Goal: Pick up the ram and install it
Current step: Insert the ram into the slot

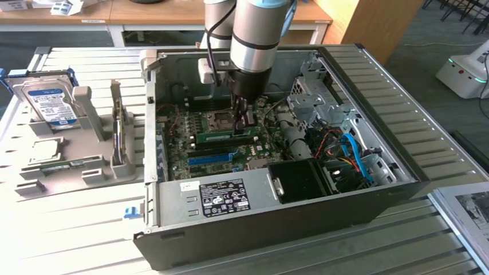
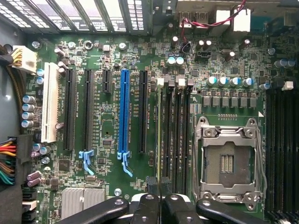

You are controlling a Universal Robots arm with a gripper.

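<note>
Your tool (image 2: 159,183), nearly closed, pinches the long thin green ram stick (image 2: 159,126) standing edge-up beside the silver processor socket (image 2: 227,161).

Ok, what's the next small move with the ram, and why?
Probably a short, gentle push straight down. The gripper looks closed on one end of the ram, which stands on edge in line with the slots beside the empty socket. I cannot tell whether it is fully seated, so pressing before letting go seems wise.
</note>
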